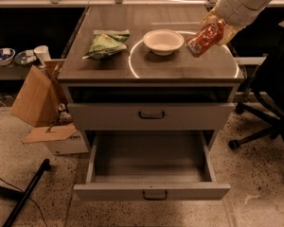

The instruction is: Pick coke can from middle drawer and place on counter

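Observation:
The coke can (pixel 206 38) is red-orange with white lettering and hangs tilted above the right part of the counter (pixel 180 67). My gripper (pixel 213 30) comes in from the upper right and is shut on the coke can, holding it just right of a white bowl. The middle drawer (pixel 151 167) is pulled open below, and its grey floor is bare.
A white bowl (pixel 163 41) and a green snack bag (pixel 106 44) sit on the counter. The top drawer (pixel 151 115) is closed. A cardboard box (pixel 38 103) stands at the left, a chair base (pixel 262 126) at the right, a dark pole (pixel 23 193) on the floor.

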`<action>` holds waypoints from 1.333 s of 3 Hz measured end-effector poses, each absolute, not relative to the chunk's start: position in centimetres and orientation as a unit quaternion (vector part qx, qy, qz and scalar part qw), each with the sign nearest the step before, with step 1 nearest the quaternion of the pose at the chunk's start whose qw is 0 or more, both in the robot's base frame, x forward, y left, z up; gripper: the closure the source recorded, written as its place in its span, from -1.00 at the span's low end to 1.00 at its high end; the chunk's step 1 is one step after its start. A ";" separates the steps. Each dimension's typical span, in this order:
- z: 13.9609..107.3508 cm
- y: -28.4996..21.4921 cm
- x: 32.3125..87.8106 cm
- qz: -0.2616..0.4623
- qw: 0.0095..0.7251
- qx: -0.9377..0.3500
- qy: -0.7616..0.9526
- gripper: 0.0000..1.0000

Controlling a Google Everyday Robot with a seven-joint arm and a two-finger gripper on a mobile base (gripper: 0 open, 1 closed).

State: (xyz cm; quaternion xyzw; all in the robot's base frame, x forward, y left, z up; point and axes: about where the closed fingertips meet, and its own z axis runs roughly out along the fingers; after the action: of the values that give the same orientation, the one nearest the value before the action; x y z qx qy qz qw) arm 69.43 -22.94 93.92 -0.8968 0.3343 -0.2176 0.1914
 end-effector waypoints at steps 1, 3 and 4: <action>93.8 -23.5 70.2 -0.214 0.197 -0.889 0.353 1.00; 92.9 -24.7 71.4 -0.212 0.221 -0.859 0.410 1.00; 92.3 -25.1 71.4 -0.215 0.225 -0.848 0.429 1.00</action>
State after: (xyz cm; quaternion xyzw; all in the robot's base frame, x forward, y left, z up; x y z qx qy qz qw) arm 71.43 -25.05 92.27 -0.8479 0.4289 -0.2149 0.2255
